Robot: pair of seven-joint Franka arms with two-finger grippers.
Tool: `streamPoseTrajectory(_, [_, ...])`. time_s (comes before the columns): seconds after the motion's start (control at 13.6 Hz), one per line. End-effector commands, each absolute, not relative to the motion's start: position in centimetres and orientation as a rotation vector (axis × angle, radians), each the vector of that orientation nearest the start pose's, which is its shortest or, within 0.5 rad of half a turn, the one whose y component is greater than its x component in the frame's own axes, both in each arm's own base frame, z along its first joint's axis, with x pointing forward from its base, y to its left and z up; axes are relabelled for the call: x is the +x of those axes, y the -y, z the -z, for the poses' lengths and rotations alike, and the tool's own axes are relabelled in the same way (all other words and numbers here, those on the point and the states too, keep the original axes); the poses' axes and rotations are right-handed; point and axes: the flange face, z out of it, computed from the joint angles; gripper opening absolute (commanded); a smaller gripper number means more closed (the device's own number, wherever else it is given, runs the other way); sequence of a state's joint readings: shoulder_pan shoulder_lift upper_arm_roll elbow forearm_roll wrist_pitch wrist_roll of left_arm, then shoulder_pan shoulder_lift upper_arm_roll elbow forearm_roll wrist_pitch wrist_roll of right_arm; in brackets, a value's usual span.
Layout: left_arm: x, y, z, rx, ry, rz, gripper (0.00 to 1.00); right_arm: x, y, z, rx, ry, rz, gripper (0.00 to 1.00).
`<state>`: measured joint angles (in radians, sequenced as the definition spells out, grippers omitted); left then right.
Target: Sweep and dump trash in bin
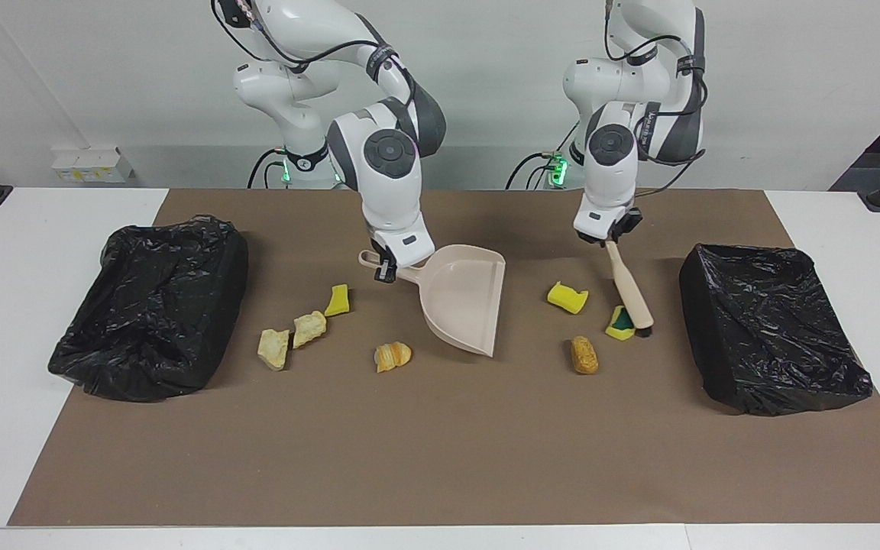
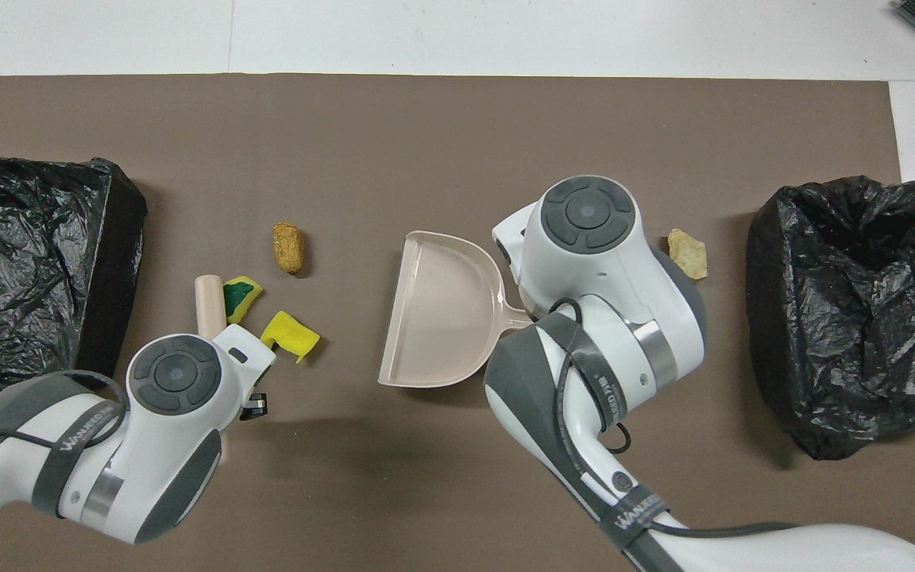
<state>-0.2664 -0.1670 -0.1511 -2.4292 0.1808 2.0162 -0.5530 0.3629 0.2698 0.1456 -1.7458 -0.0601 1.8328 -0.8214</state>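
My right gripper (image 1: 385, 269) is shut on the handle of the beige dustpan (image 1: 463, 302), whose mouth faces the left arm's end of the table. My left gripper (image 1: 609, 237) is shut on the brush (image 1: 631, 290); its bristle end touches the green-backed sponge (image 1: 621, 325). The rest of the trash lies loose on the mat: a yellow sponge (image 1: 567, 296) and an orange-brown piece (image 1: 583, 354) between brush and dustpan (image 2: 438, 318), a bread-like piece (image 1: 393, 356) beside the pan, and a yellow bit (image 1: 338, 300) with two tan chunks (image 1: 308, 328) (image 1: 273, 348) toward the right arm's end.
A bin lined with a black bag (image 1: 153, 305) stands at the right arm's end, and another black-lined bin (image 1: 772, 328) at the left arm's end. The brown mat (image 1: 440, 458) covers the table, with white tabletop around it.
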Motion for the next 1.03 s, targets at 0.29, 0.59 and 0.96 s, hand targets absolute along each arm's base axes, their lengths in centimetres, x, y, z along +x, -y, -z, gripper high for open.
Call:
streamPoseTrajectory(0.29, [39.4, 20.0, -35.3, -2.957, -0.168, -0.210, 0.00, 54.2, -30.0, -35.3, -2.373, 2.147, -0.270, 0.00])
streamPoseTrajectory(0.59, [39.9, 20.9, -35.0, -3.059, -0.082, -0.203, 0.00, 54.2, -30.2, -35.3, -2.370, 2.153, -0.255, 0.00])
streamPoseTrajectory(0.96, [39.2, 25.6, -33.3, -3.139, -0.149, -0.173, 0.00, 54.1, -30.1, -35.1, -2.370, 2.150, -0.267, 0.00])
